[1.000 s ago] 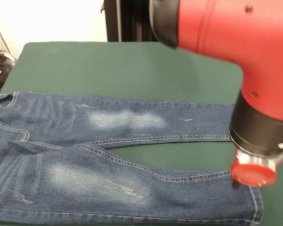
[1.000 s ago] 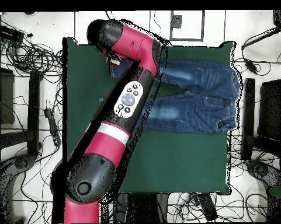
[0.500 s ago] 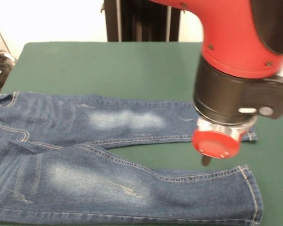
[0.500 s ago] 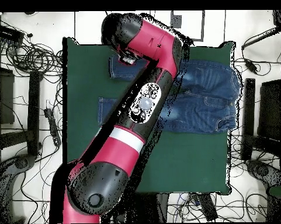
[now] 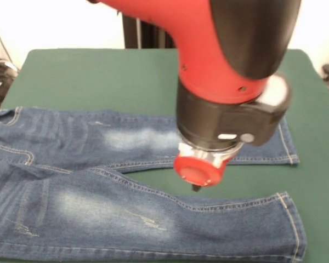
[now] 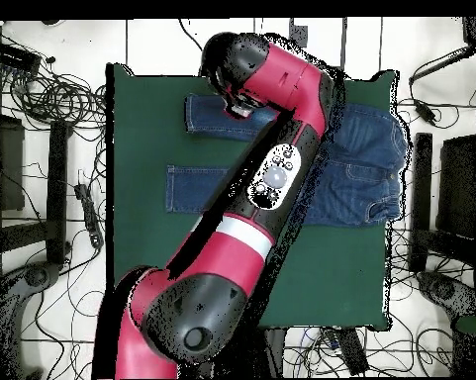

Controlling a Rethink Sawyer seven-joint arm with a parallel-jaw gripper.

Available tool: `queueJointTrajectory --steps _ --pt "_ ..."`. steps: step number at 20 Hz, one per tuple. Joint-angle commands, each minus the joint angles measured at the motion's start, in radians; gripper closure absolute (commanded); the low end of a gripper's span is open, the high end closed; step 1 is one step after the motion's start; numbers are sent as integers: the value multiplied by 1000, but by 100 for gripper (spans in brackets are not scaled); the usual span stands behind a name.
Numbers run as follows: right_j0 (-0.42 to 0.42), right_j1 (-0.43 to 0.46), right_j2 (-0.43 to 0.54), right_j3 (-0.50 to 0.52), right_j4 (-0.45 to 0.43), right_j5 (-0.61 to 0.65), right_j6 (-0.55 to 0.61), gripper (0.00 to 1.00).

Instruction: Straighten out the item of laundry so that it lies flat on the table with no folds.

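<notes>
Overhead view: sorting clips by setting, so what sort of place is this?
Probably a robotics lab: a cloth-covered table holding jeans, a red arm, and cables strewn over the floor.

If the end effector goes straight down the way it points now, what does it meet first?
The end effector points down over the nearer leg of the jeans, so it probably meets the denim first. Depth is unclear; the nearer leg's seam is close.

Arm (image 5: pixel 219 82) now farther left over jeans (image 5: pixel 98 213)
</notes>
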Motion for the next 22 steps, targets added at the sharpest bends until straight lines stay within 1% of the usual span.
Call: queueJointTrajectory --steps 1,3,6,9,11,13,15,16,18,20,22 --pt "2 82 150 40 -99 -85 -102 100" --pt "-12 103 141 -1 -119 -82 -75 100" --pt "-25 131 138 -49 -123 -85 -33 100" --pt "-25 139 130 -71 -130 -81 5 100" --pt "-19 126 144 -67 -128 -72 15 100" --pt "-20 105 138 -80 -128 -30 30 100" --pt "-33 91 119 -115 -124 30 39 100" --pt "-45 89 105 -142 -117 65 45 100" --pt "-61 96 79 -181 -107 95 59 100" --pt "-75 109 66 -211 -97 99 66 100" --pt "-79 121 80 -223 -83 79 69 100"
